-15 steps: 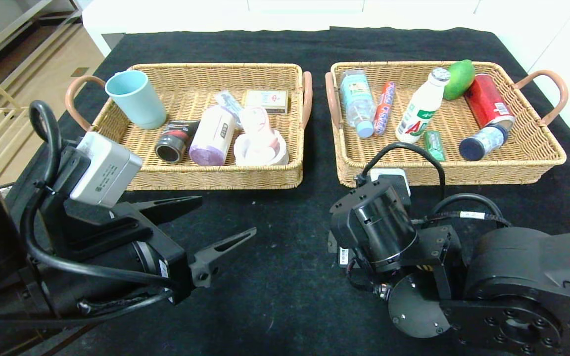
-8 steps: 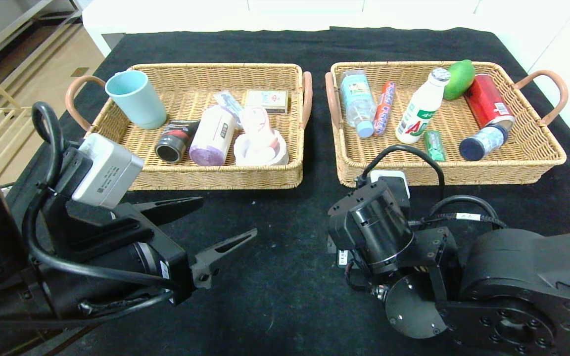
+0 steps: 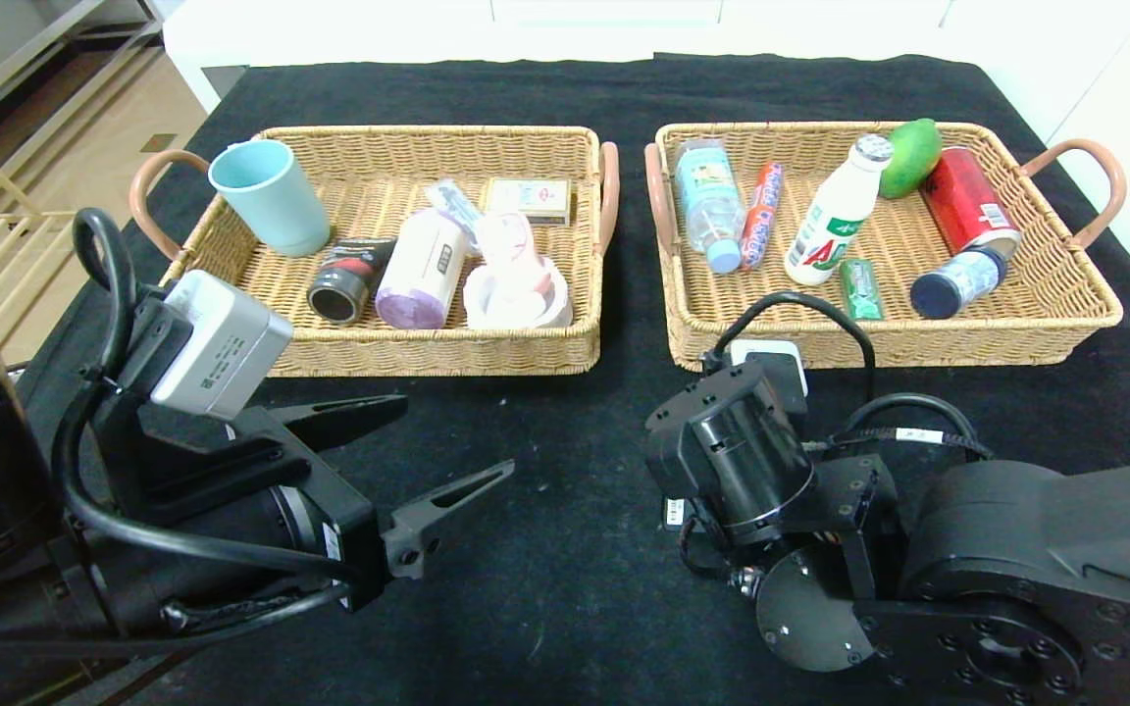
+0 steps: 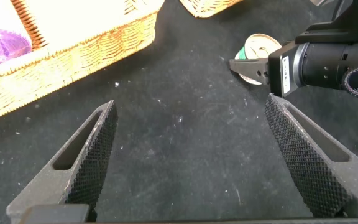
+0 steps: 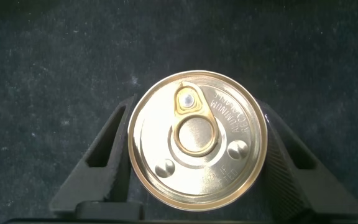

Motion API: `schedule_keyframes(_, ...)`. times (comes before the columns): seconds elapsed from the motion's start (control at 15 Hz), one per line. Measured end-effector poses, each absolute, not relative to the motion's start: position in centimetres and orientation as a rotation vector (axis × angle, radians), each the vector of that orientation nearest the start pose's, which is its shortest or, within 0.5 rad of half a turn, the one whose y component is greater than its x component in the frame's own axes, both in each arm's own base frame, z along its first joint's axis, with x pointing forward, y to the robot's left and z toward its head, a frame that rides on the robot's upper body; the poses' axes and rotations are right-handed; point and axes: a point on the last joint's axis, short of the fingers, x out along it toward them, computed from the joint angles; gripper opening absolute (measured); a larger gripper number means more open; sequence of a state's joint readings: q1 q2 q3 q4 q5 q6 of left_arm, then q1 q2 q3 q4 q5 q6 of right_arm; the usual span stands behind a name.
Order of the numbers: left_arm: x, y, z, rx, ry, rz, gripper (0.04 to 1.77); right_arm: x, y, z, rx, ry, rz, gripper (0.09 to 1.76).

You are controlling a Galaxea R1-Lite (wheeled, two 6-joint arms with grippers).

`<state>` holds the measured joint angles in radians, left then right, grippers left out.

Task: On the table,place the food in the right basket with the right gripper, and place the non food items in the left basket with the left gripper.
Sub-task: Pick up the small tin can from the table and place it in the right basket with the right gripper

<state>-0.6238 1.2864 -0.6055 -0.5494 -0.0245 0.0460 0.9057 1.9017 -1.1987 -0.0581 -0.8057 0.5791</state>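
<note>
A tin can with a gold pull-tab lid [image 5: 197, 140] stands on the black cloth. My right gripper [image 5: 197, 109] is shut on it, one finger pressed against each side. In the head view the right wrist [image 3: 732, 461] hides both gripper and can, in front of the right basket [image 3: 898, 345]. The can also shows in the left wrist view [image 4: 257, 48]. My left gripper [image 3: 452, 436] is open and empty, well above bare cloth in front of the left basket [image 3: 428, 355].
The left basket holds a teal cup [image 3: 269, 196], a tape roll [image 3: 344, 279], a bag roll [image 3: 420, 267], a small box [image 3: 528, 198] and a white-pink item [image 3: 514, 279]. The right basket holds bottles, a red can [image 3: 967, 201], a mango [image 3: 910, 143] and snacks.
The right gripper has closed on the can. The left arm has barely moved. The baskets' contents have not moved.
</note>
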Motion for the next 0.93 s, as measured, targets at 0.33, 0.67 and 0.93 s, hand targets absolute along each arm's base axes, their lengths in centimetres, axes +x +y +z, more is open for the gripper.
schedule_keyframes(0.33,16.3,-11.81,22.21,0.085,0.118,-0.651,1.72,23.31,27.05,16.87,0.081,0.433,-0.03,1.2)
schedule_keyframes(0.67,16.32,-11.83,22.19,0.086,0.119,-0.651,1.72,23.32,27.04,16.78,0.077,0.435,-0.03,1.2)
schedule_keyframes(0.93,16.31,-11.89,22.19,0.086,0.118,-0.653,1.72,23.18,27.1,16.82,0.073,0.435,-0.025,1.19)
